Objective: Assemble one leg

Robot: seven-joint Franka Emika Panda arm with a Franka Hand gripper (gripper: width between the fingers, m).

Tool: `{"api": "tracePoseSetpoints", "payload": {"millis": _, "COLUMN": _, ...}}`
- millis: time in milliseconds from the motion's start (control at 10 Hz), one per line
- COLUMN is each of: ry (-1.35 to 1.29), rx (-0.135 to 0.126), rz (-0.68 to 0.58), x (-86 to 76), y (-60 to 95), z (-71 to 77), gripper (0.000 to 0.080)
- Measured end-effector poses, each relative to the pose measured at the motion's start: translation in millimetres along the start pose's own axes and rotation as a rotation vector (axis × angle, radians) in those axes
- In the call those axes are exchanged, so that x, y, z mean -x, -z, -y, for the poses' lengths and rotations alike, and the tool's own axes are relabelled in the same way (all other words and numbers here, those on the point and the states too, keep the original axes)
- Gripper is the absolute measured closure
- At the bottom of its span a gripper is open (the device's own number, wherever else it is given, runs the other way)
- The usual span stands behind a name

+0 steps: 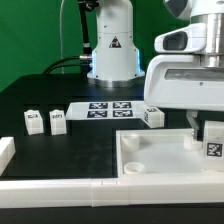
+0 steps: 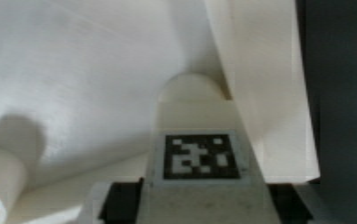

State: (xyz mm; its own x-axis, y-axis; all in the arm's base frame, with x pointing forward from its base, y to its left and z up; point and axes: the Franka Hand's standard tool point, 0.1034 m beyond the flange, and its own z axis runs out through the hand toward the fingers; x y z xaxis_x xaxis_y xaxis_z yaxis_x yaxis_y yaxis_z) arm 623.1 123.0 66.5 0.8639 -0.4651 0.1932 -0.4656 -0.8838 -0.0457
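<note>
**Leg held over the tray's corner**

The leg [image 1: 213, 140] is hanging in the gripper [image 1: 202, 132] at the exterior view's right, its tagged face turned toward the camera, low over the large white tray [image 1: 150, 160]. In the wrist view the same leg [image 2: 205, 130] is running away from the camera with its black-and-white tag near the fingers, and its far end is sitting close against the tray's raised wall [image 2: 264, 90]; whether it is touching the tray floor cannot be told. The fingers [image 2: 125, 200] are closing on the leg's two sides, only as far apart as the block is wide, and gripping it. A round socket [image 2: 1, 180] is showing at the edge of the wrist view, beside the held leg.

Farther out on the black table [image 1: 60, 150], three more small white tagged blocks are standing: two [image 1: 35, 121] [image 1: 58, 121] toward the exterior view's left, and one [image 1: 152, 116] just beside the marker board [image 1: 103, 108]. The arm's white base [image 1: 112, 45] is rising behind the board.
</note>
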Motion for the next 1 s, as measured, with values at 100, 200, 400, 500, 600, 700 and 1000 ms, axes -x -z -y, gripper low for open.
{"api": "tracePoseSetpoints", "payload": {"millis": 100, "ry": -0.168, "rx": 0.006, "rz": 0.000, "x": 0.8, "y": 0.0, "z": -0.2, "gripper": 0.0509}}
{"api": "tracePoseSetpoints", "payload": {"millis": 200, "ry": -0.308, "rx": 0.013, "rz": 0.003, "x": 1.4, "y": 0.1, "z": 0.0, "gripper": 0.0509}}
{"api": "tracePoseSetpoints", "payload": {"millis": 400, "ry": -0.601, "rx": 0.024, "rz": 0.008, "x": 1.9, "y": -0.1, "z": 0.4, "gripper": 0.0509}}
{"api": "tracePoseSetpoints", "payload": {"millis": 500, "ry": -0.733, "rx": 0.025, "rz": 0.008, "x": 3.1, "y": 0.2, "z": 2.1, "gripper": 0.0509}}
{"api": "tracePoseSetpoints", "payload": {"millis": 600, "ry": -0.841, "rx": 0.027, "rz": 0.005, "x": 3.2, "y": 0.6, "z": 2.1, "gripper": 0.0509}}
{"api": "tracePoseSetpoints", "payload": {"millis": 700, "ry": -0.886, "rx": 0.028, "rz": 0.000, "x": 3.2, "y": 0.7, "z": 2.2, "gripper": 0.0509}}
{"api": "tracePoseSetpoints", "payload": {"millis": 1000, "ry": -0.838, "rx": 0.028, "rz": 0.001, "x": 3.2, "y": 0.6, "z": 2.2, "gripper": 0.0341}}
